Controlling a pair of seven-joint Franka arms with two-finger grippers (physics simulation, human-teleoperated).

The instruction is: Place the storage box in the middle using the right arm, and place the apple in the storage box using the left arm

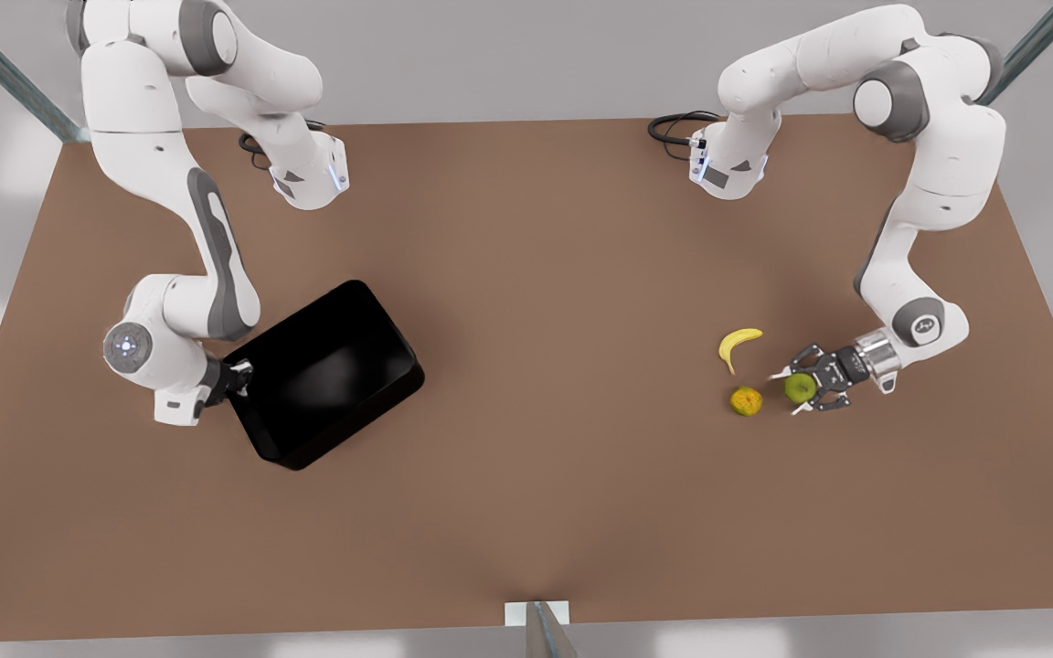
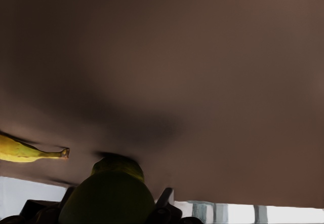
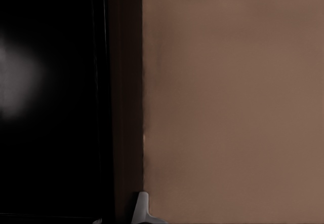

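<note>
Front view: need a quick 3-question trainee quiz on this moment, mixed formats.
1. True or false: the small round yellow-green apple lies inside the glossy black storage box.
2. The left hand is closed around: A) yellow banana B) apple C) orange-yellow mottled fruit
3. The right hand grips the box's ____.

Key: 1 false, the box is empty; 2 B; 3 rim, at the end toward the front view's left.

A plain brown table point(image 1: 545, 512) stands against pale grey surroundings with soft light patches.
</note>
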